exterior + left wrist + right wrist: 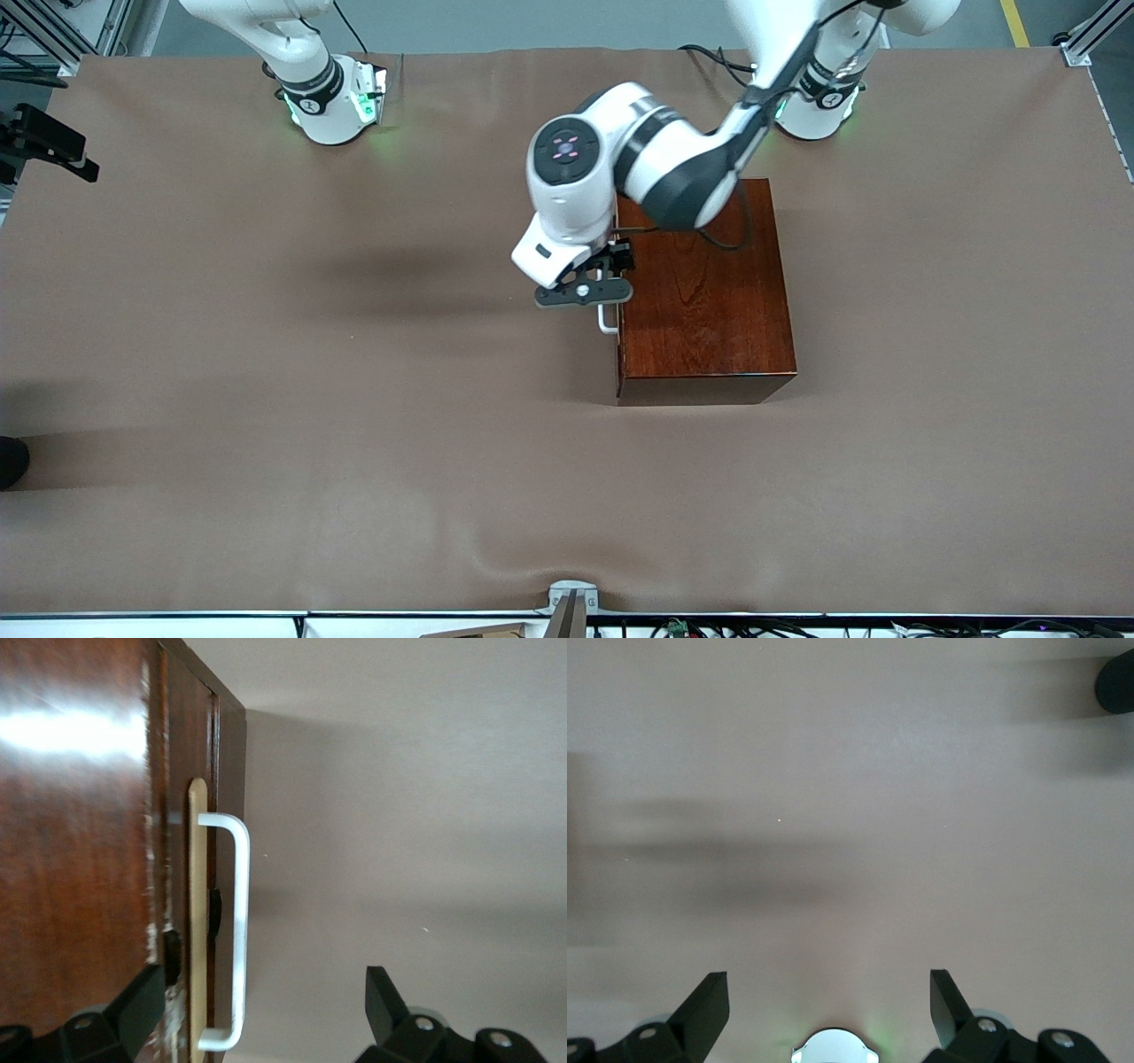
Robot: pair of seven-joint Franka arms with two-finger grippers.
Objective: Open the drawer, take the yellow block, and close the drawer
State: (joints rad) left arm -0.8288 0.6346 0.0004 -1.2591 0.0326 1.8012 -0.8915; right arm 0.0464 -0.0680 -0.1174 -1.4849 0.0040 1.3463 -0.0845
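The dark reddish-brown wooden box (pixel 704 292) stands on the table near the left arm's base. Its drawer is shut, with the front facing the right arm's end of the table. The white bar handle (pixel 606 319) sticks out from it. My left gripper (pixel 585 292) hangs open over the handle. In the left wrist view the handle (pixel 237 930) lies between the open fingers (pixel 133 1014), nearer to the finger over the box, touching neither. The yellow block is hidden. My right gripper (pixel 830 1005) waits, open and empty, high over bare table above its own base.
The black device (pixel 49 142) seen at the table's edge at the right arm's end is my right gripper, held high. A dark round object (pixel 11 461) lies at that same edge, nearer the camera. The left arm's cable (pixel 726 235) hangs over the box top.
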